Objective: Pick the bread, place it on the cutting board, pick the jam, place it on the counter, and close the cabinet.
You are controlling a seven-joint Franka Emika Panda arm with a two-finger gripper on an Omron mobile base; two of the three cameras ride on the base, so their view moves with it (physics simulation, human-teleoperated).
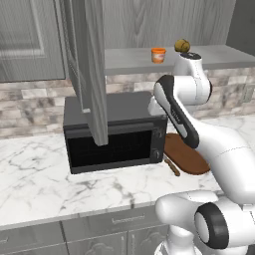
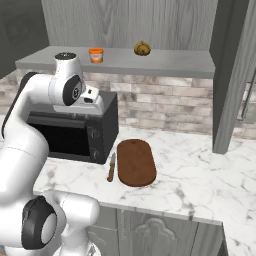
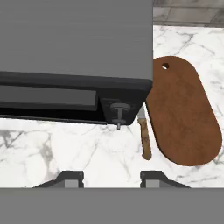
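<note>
The claw (image 3: 111,178) hangs with its two tips apart and nothing between them, just above the microwave (image 3: 76,61), with the cutting board (image 3: 183,111) down to its right and the bread (image 2: 142,48) and jam (image 2: 96,55) up on the cabinet shelf (image 2: 165,62) beyond it.
</note>
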